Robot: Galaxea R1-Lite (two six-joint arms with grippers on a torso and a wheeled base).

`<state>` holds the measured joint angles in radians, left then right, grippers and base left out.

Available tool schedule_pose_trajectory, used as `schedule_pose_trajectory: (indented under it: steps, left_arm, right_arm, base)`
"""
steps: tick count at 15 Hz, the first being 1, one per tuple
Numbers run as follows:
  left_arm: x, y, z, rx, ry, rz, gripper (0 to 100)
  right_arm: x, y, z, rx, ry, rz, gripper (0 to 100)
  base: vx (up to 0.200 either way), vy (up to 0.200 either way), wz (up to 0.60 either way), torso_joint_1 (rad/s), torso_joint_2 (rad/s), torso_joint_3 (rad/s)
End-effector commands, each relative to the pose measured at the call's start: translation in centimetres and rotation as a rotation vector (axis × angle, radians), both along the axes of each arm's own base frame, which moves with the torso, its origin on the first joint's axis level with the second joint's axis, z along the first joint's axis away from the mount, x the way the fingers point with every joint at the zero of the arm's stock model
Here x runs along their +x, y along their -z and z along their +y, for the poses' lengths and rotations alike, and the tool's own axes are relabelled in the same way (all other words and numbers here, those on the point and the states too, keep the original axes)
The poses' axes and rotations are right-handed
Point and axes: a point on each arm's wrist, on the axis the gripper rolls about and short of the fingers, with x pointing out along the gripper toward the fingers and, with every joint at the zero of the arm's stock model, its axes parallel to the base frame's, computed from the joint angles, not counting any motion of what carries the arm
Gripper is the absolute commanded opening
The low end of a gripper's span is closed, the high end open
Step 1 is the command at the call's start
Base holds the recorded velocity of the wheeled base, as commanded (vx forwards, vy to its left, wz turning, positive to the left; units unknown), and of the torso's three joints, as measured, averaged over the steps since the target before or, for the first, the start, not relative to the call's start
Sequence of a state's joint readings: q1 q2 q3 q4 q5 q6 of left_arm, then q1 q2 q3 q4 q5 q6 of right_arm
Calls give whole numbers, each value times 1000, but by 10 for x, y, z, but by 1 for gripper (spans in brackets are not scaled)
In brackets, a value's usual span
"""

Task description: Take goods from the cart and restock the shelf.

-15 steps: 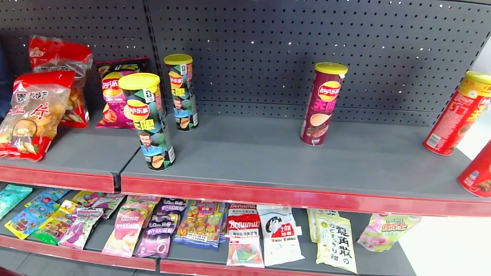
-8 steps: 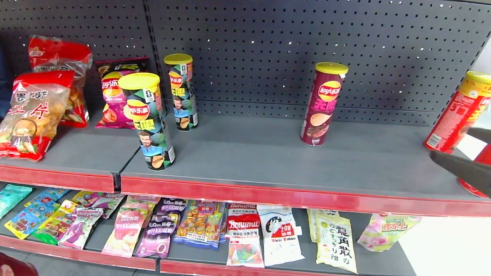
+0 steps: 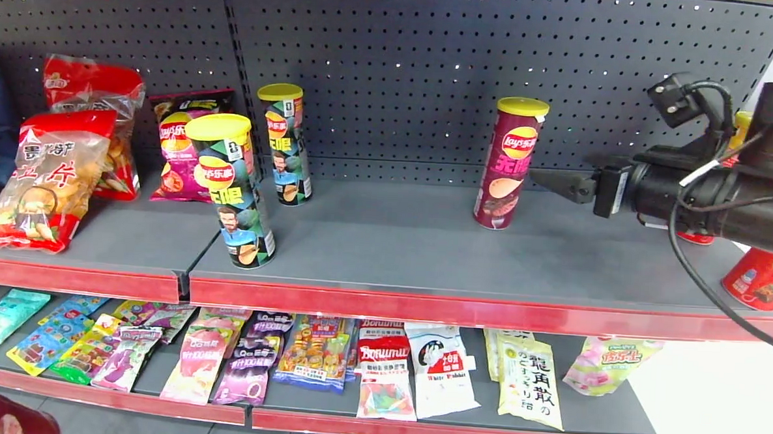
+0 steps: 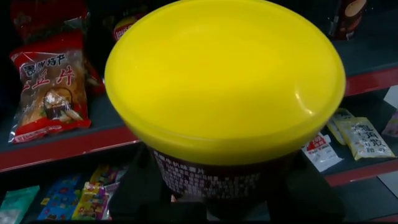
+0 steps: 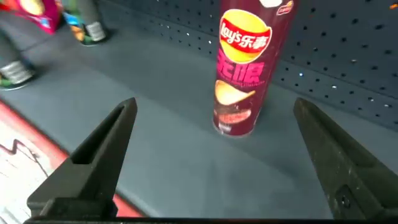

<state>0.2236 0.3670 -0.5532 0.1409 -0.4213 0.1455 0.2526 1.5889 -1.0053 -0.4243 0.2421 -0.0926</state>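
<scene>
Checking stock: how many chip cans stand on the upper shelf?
5: front green can, back green can at left; maroon can mid-shelf; rear red can, front red can far right, partly hidden behind the right arm.

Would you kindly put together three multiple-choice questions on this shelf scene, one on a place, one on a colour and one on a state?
1. Where does the purple can stand?
A. on the upper shelf
B. on the lower shelf
C. on the floor

2. What colour is the lid of the dark can close before the left wrist camera?
A. red
B. yellow
C. white

3. How is the right gripper?
A. shut on the purple can
B. shut on a bag
C. open

Answers:
1 A: its base rests on the grey upper shelf.
2 B: the lid is plain yellow.
3 C: its fingers stand wide apart, with the purple can untouched beyond them.
</scene>
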Motion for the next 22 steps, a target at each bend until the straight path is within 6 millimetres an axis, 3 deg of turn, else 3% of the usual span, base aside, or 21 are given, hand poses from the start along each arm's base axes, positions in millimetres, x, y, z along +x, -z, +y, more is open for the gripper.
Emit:
schedule_pose_trajectory:
  steps: [1,7,10,22]
  left_arm:
    - [2,1,0,-2,0,10,0]
    - [4,4,1,-6,2,28,0]
    - [7,2,2,-8,2,38,0]
    - [7,3,2,-9,0,41,0]
  right_arm:
    - [24,16,8,-14,4,47,100]
    - [72,16,18,-12,52,13,100]
    - [87,19,24,-12,54,10,100]
    - [124,25,35,0,70,-21,100]
  base:
    - [0,0,0,0,0,0]
    - [0,0,0,0,0,0]
    - [0,0,0,0,0,0]
    - [0,0,0,0,0,0]
